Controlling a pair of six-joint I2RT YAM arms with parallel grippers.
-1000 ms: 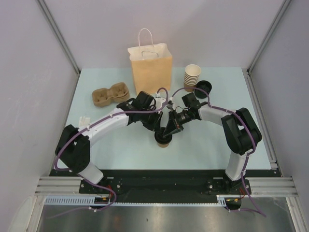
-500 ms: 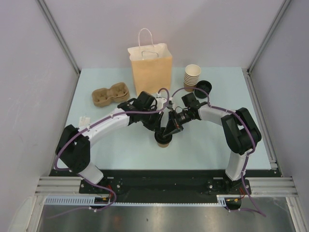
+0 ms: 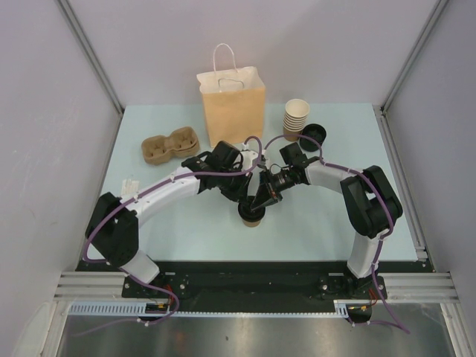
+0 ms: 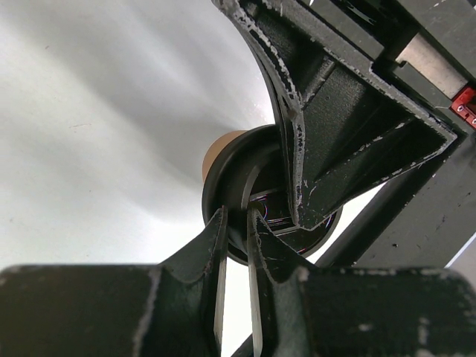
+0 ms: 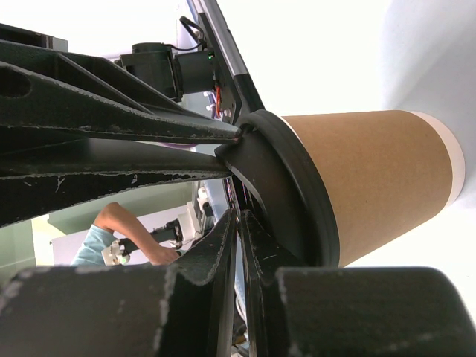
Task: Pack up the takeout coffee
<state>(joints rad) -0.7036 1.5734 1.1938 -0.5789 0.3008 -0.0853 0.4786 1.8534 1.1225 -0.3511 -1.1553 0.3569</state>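
- While the takeout coffee [image 3: 252, 216] stands upright on the counter [image 3: 171, 223], at 6 o'clock from the paper bag [image 3: 234, 111], we see both hands on it.
- Our left hand [image 4: 236, 223] is pinched onto its lid rim.
- Our right hand [image 5: 238, 223] is pinched there too.

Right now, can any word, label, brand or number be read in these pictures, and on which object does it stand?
None can be read.
The paper bag, the coffee cup, its black lid, the stacked cups and the cup carrier show plain surfaces.
The small white item is too small to tell.
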